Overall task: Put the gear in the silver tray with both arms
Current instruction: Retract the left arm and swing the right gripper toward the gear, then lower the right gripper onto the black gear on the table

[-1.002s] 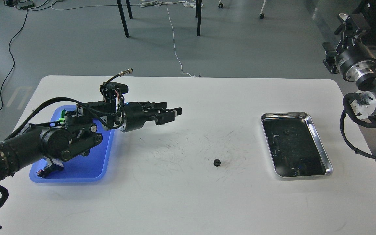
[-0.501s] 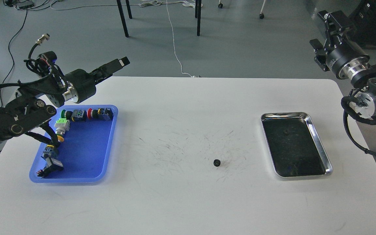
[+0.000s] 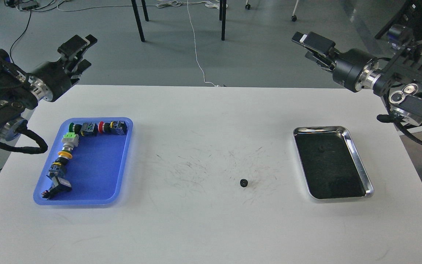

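Plainly, left gripper (image 3: pixel 81 49) and right gripper (image 3: pixel 311 44) hover with jaws parted, holding nothing.

Small black toothed gear (image 3: pixel 243 182) lies on the white table (image 3: pixel 211 227), right of centre toward the near edge. Silver tray (image 3: pixel 359 161), rectangular with raised shiny rim and dark bottom, lies near the table's right edge, well apart from the gear.

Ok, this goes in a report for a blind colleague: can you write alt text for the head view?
A small black gear lies alone on a white table, between a blue tray of switch parts on the left and a silver tray on the right. Both black arms are raised off the table, left gripper and right gripper holding nothing.
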`<state>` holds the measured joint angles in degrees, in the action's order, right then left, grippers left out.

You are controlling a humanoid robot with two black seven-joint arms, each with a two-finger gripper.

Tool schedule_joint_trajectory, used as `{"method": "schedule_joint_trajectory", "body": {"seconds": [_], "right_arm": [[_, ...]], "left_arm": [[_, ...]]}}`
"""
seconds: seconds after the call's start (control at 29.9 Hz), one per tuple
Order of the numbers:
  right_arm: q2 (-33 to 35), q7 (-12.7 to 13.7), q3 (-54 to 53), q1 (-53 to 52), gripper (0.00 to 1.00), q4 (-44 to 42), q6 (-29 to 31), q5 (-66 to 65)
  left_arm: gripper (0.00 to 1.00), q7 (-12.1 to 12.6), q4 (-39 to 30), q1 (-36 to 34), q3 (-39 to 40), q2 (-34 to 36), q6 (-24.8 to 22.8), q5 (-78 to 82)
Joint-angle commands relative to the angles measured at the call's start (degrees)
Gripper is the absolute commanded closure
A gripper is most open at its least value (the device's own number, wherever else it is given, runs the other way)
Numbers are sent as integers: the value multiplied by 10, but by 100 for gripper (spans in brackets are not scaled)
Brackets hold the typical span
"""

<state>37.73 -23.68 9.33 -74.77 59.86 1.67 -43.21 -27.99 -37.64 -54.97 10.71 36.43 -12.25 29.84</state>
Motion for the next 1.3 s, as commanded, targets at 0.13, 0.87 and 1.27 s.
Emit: {"method": "schedule_joint_trajectory", "body": {"seconds": [0.13,0.87,1.27], "right_arm": [[-27,-2,97,-78,7,48,38,-97],[-222,-43,306,-209,6,69,68,-418],[-322,-43,381,-205,11,38,68,-434]], "left_arm": [[2,0,30,14,13,-5,-63,-120],[2,0,85,79,82,-7,-157,-250],[2,0,91,90,100,-8,-157,-261]]}}
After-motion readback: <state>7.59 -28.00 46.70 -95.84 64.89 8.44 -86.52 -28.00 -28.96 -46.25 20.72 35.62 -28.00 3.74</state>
